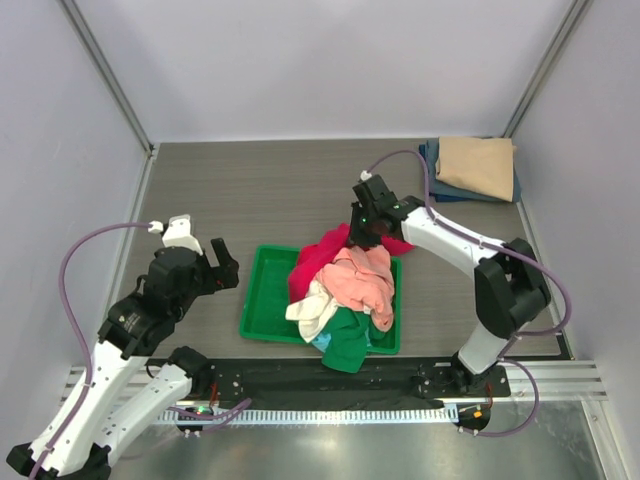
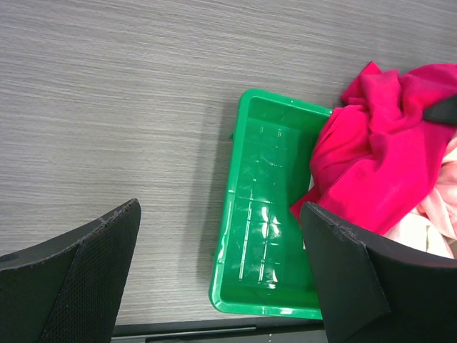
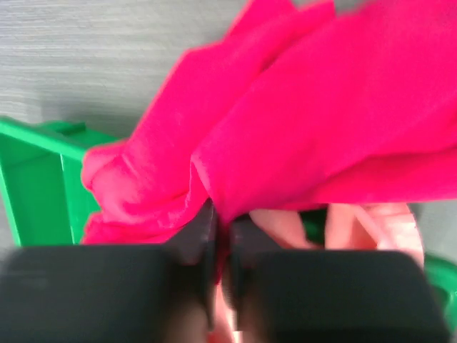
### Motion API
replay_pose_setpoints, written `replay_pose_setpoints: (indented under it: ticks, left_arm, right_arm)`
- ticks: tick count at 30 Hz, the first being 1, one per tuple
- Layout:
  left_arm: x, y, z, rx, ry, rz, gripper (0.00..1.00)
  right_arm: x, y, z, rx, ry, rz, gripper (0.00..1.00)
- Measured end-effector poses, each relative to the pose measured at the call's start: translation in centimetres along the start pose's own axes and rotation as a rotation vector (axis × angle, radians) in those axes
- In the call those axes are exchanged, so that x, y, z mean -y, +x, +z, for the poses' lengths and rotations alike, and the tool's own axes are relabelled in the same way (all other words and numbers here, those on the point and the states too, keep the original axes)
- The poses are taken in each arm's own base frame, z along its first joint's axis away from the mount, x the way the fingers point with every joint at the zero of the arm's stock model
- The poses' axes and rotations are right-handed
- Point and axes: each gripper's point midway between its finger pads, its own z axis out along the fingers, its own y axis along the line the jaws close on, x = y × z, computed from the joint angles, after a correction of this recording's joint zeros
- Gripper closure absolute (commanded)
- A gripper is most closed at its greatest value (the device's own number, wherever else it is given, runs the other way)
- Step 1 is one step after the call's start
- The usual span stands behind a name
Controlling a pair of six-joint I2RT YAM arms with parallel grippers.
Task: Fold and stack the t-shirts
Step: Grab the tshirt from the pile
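Note that the right gripper point(image 3: 220, 230) is closed, its two black fingers pinching a fold of the crimson-red t-shirt point(image 3: 321, 107). The cloth rises to the pinch point and drapes away from it in soft, smooth folds. The shirt lies on the far side of a loose heap, with part of it hanging over the tray's far rim. Below it in the heap you will find the salmon-pink t-shirt point(image 1: 362, 280), crumpled. The white t-shirt point(image 1: 312, 305) is at the near left, and the green t-shirt point(image 1: 347, 340) spills over the tray's near rim. The heap fills the right half of the green plastic tray point(image 1: 262, 295). The tray is glossy and rectangular with a ribbed floor, and its left half is uncovered. The left gripper point(image 1: 218, 268) is open, fingers wide apart and holding nothing, above the table just left of the tray. In the left wrist view the tray's left rim sits between its textured black pads point(image 2: 78, 279). The table point(image 1: 250, 190) is grey with a fine wood grain, and its surface shows uncovered left of the tray and beyond it. At the far right corner, well apart from the tray, a folded tan t-shirt point(image 1: 478, 165) lies on a navy blue t-shirt point(image 1: 430, 160). Pale walls point(image 1: 300, 60) enclose three sides, and a metal rail point(image 1: 330, 385) carrying both arm bases runs along the near edge.
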Motion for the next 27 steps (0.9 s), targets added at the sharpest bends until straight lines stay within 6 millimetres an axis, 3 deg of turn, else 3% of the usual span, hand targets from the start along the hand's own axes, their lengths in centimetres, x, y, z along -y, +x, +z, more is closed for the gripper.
replay_pose_setpoints:
  ticks: [5, 9, 12, 15, 19, 23, 27]
  left_arm:
    - [0.0, 0.1, 0.1, -0.005, -0.004, 0.002, 0.07]
    - [0.0, 0.1, 0.1, -0.005, -0.004, 0.001, 0.07]
    - [0.0, 0.1, 0.1, -0.006, -0.004, 0.000, 0.07]
    - [0.0, 0.1, 0.2, -0.007, -0.006, 0.001, 0.07]
    - [0.0, 0.1, 0.2, -0.009, -0.007, 0.001, 0.07]
    - [-0.1, 0.1, 0.2, -0.007, -0.010, -0.001, 0.07]
    - [-0.1, 0.1, 0.2, -0.007, -0.011, -0.001, 0.07]
  right_arm:
    - [-2.9, -4.2, 0.1, 0.038, -0.015, -0.042, 0.99]
    - [-8.4, -9.6, -3.9, 0.151, -0.147, -0.090, 0.99]
    - [-12.6, -13.2, -8.9, 0.247, -0.267, -0.120, 0.99]
    - [-17.0, -16.7, -15.7, 0.377, -0.414, -0.145, 0.99]
    - [-21.2, -19.6, -24.7, 0.553, -0.600, -0.160, 0.99]
    - [-22.8, -19.2, -31.6, 0.655, -0.734, -0.165, 0.99]
    - [-22.5, -17.3, -34.6, 0.691, -0.796, -0.170, 0.99]
